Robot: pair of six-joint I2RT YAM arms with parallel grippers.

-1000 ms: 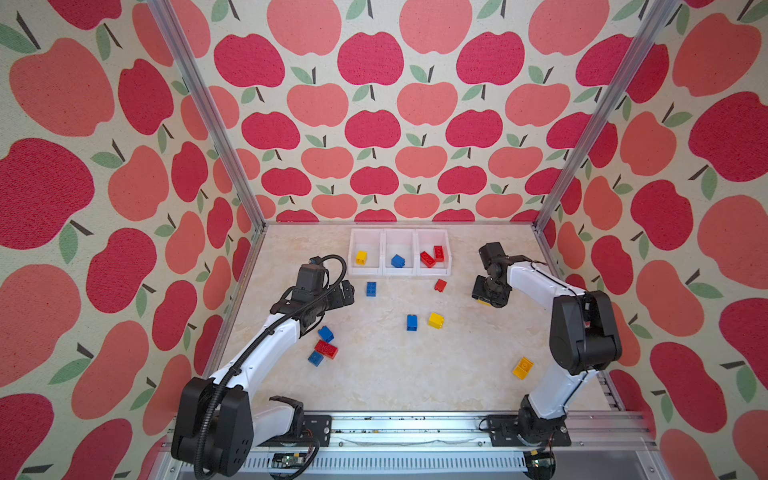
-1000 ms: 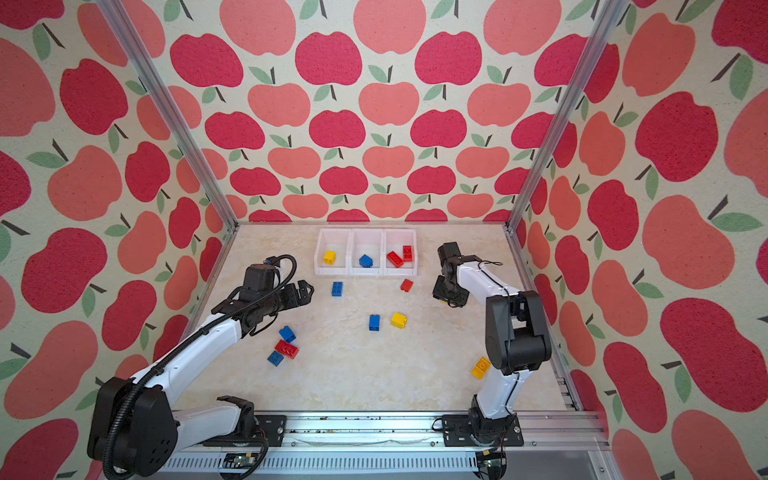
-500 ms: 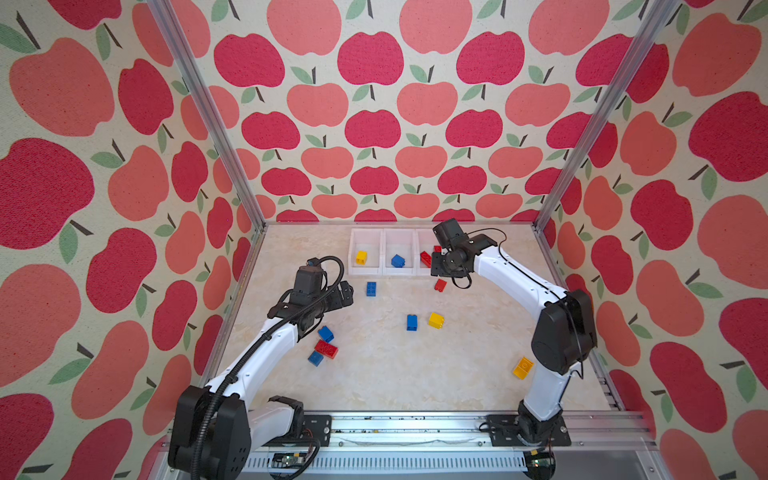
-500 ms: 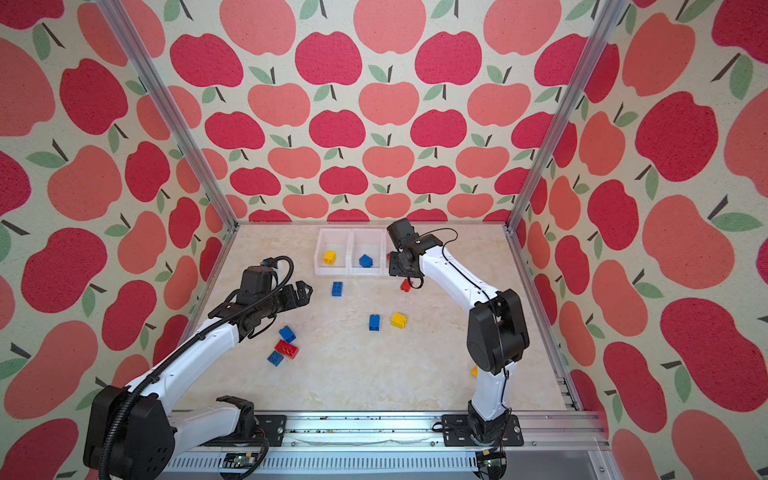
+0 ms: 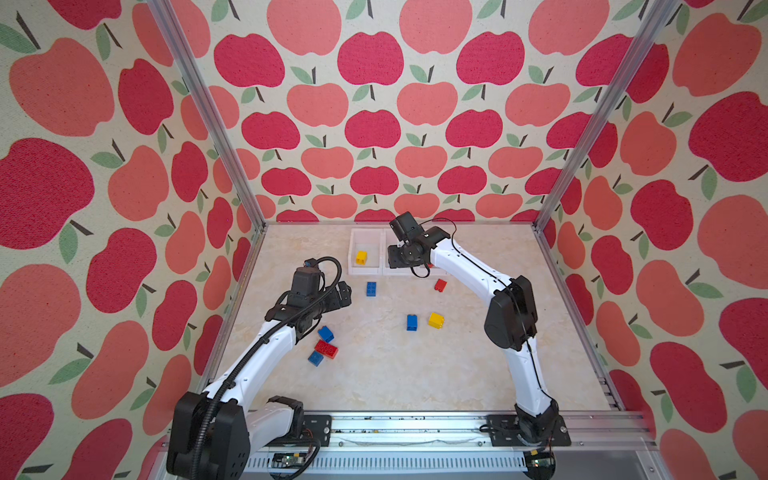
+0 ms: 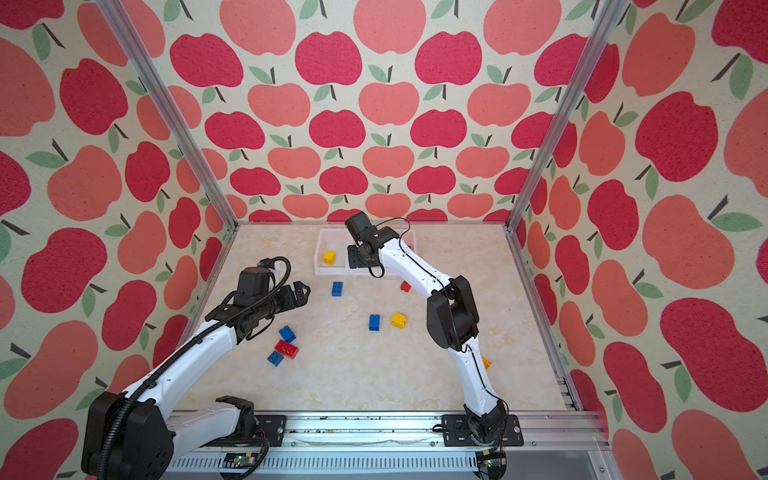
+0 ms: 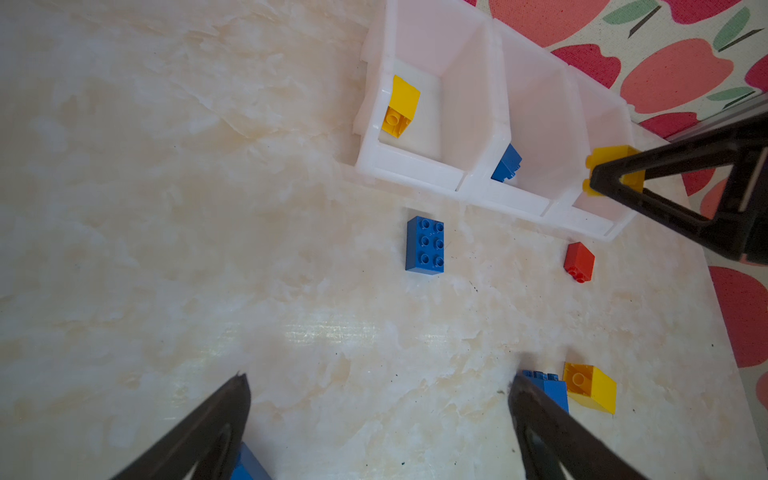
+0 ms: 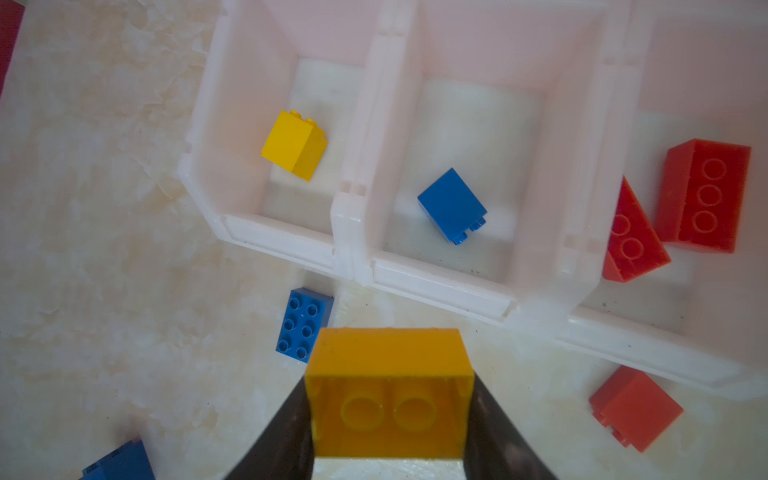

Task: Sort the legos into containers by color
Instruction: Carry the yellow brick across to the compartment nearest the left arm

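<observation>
Jaws of the right gripper are seen pinched on two opposite sides of a yellow oblong brick, which is held clear of the table with its hollow underside turned to the wrist camera. It is carried at the near rim of the containers, a row of three white bins set at the far middle of the table; in both top views the gripper is seen over the middle bin. A yellow square brick is found in the left bin, a blue square brick in the middle one, and two red oblong bricks in the right one. The left gripper is held spread wide and empty above the left part of the table. Just near of the bins a blue oblong brick and a small red brick are laid. Nearer still, a blue brick and a yellow brick are set side by side, and a red brick is flanked by two blue ones beside the left arm.
</observation>
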